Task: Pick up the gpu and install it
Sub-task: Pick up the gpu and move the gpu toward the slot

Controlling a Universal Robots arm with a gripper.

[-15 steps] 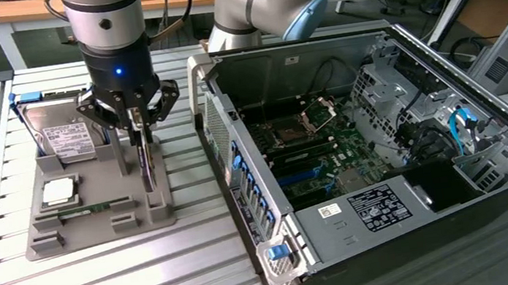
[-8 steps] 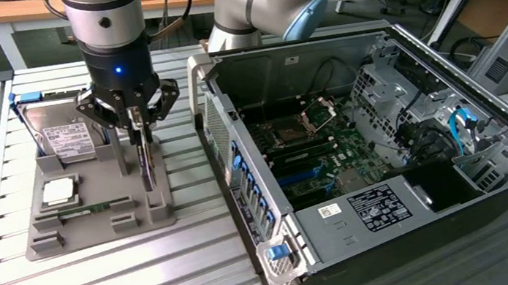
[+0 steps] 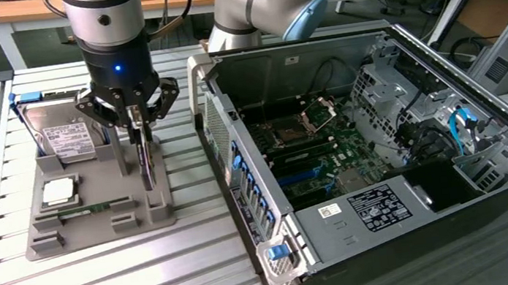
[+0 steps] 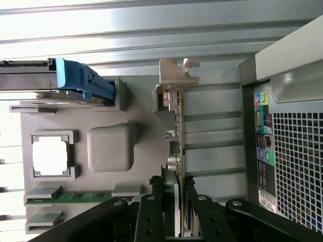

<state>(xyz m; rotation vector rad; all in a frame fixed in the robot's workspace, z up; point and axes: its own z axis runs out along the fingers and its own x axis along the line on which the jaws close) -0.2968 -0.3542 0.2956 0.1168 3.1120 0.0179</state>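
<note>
The gpu point(image 3: 146, 168) is a thin dark card standing on edge in the grey parts holder point(image 3: 98, 229), at the exterior view's left. My gripper point(image 3: 139, 124) hangs straight above it with its black fingers pressed against both faces of the card's top edge. In the wrist view the gpu point(image 4: 178, 131) runs edge-on away from the gripper point(image 4: 179, 201), and its silver end bracket point(image 4: 177, 70) is at the far end. The fingers point(image 4: 170, 196) flank the card with no gap showing.
On the holder also sit a silver hard drive point(image 3: 71, 133) in a blue caddy point(image 4: 75, 80), a square chip point(image 3: 59, 189) and a green memory stick point(image 3: 86, 209). The open computer case point(image 3: 378, 192) lies at the exterior view's right, motherboard point(image 3: 309, 150) exposed. Its rear panel point(image 4: 292, 141) is near the card.
</note>
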